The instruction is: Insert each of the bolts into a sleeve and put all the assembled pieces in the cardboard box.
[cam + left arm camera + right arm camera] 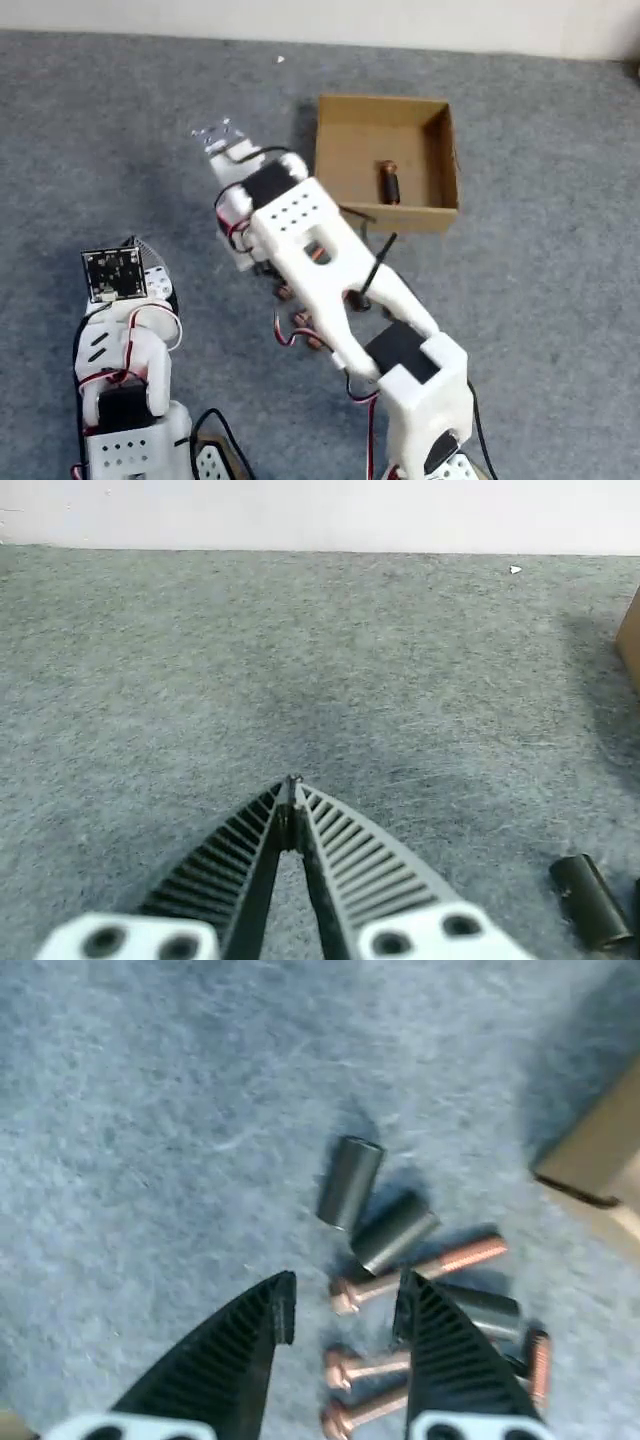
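Note:
My right gripper (345,1298) is open and hangs above a cluster of loose parts on the grey carpet. One copper bolt (420,1268) lies just beyond its fingertips, and two more bolts (365,1368) lie between the fingers. Dark sleeves (350,1182) (393,1232) rest beside them, with a third (480,1310) partly behind a finger. The cardboard box (440,150) holds one assembled piece (388,182). In the high view the right arm (300,225) covers most of the bolts (285,292). My left gripper (292,785) is shut and empty over bare carpet, with a sleeve (590,900) off to its side.
The left arm (120,340) is folded near the front left of the table. A pale wall (320,510) borders the far edge of the carpet. A box corner (600,1160) stands close beside the parts. Open carpet lies left of the right arm.

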{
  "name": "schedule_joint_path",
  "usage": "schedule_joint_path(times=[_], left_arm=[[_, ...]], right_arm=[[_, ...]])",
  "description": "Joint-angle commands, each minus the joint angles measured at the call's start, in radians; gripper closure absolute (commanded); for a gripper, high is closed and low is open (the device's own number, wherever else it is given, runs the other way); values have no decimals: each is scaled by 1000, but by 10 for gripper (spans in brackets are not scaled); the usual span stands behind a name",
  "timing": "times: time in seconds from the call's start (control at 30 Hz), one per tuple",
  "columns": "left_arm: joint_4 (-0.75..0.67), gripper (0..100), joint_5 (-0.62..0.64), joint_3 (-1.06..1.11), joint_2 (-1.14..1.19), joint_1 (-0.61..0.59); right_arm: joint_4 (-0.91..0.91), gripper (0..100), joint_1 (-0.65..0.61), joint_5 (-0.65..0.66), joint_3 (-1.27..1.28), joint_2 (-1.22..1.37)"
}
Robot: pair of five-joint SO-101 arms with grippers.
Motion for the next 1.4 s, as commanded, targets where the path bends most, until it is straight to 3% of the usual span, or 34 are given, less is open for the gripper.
schedule_joint_path(times=[0.0,0.7,0.87,1.07,1.37], left_arm=[[-28,993,-6,-2,-10,-15],[-28,993,-6,2,-10,-8],[-28,993,-6,4,-10,-8],[-28,993,-8,5,-10,-7],[-28,993,-8,5,-10,-7]], right_arm=[[-122,847,-19,-29,70,-18],[-627,854,-10,-25,483,-15],[-642,963,8,-25,486,-4],[-616,993,30,20,478,91],[-401,993,36,81,453,-211]])
